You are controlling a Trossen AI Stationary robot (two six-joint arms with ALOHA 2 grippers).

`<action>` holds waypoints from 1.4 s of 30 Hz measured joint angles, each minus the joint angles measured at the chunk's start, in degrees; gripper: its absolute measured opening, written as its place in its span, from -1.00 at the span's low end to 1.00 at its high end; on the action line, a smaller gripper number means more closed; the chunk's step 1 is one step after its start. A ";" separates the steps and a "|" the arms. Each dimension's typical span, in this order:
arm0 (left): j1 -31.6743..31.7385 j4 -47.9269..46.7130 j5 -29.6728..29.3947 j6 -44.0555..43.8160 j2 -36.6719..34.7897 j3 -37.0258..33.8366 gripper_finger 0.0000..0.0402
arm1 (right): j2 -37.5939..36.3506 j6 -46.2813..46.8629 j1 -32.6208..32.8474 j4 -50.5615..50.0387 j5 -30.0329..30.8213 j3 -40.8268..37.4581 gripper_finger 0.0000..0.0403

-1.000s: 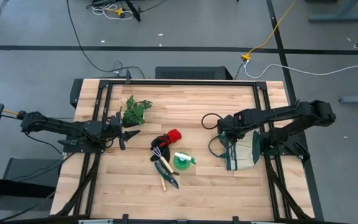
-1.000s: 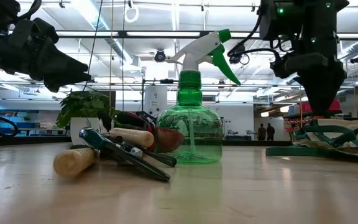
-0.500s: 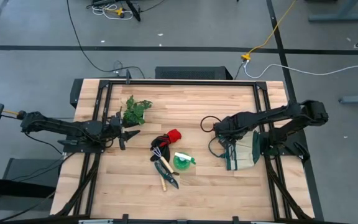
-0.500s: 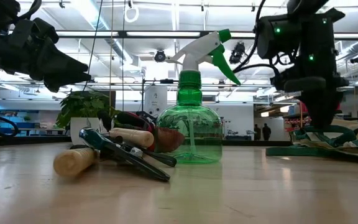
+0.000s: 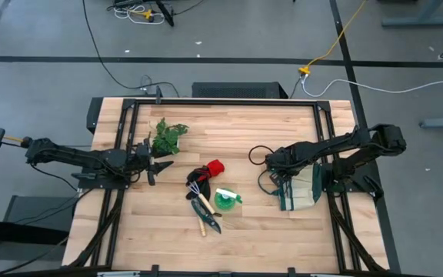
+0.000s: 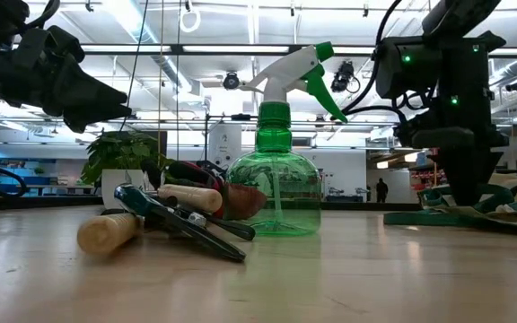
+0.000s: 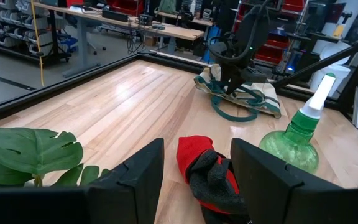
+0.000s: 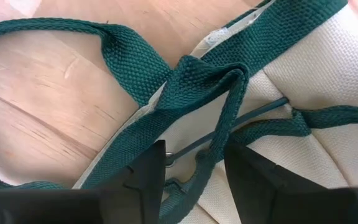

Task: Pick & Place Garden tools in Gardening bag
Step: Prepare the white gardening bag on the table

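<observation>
Right gripper (image 8: 191, 168), jaws apart and gripping nothing, hangs over the bag (image 5: 302, 188) at three o'clock, hiding its mouth. Left gripper (image 7: 194, 180), also released, faces the glove (image 7: 207, 174); shears (image 6: 182, 224) uncovered mid-table.

High camera looking straight down on the whole pale wooden table (image 5: 237, 223), low camera at table height looking across into the room, wrist cameras close up, left wrist and low both seeing the clear green plastic spray bottle (image 6: 275, 184).
</observation>
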 joint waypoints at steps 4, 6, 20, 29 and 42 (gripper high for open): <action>0.00 0.00 0.00 0.00 0.00 0.00 -0.04 | 0.00 -0.01 0.00 0.39 -0.01 -0.02 -0.17; 0.00 0.00 0.00 0.00 -0.01 0.00 -0.04 | 0.00 0.00 0.00 0.41 0.00 -0.02 -0.17; 0.00 0.00 0.00 0.00 0.00 0.00 -0.04 | 0.00 -0.02 0.00 0.46 -0.10 -0.02 -0.17; 0.00 0.00 0.00 0.00 -0.02 0.00 -0.04 | 0.00 -0.24 0.00 0.41 -0.13 -0.02 -0.18; 0.00 0.00 0.00 0.00 0.00 0.00 -0.04 | 0.00 -1.81 0.02 0.41 -1.67 -0.04 -0.80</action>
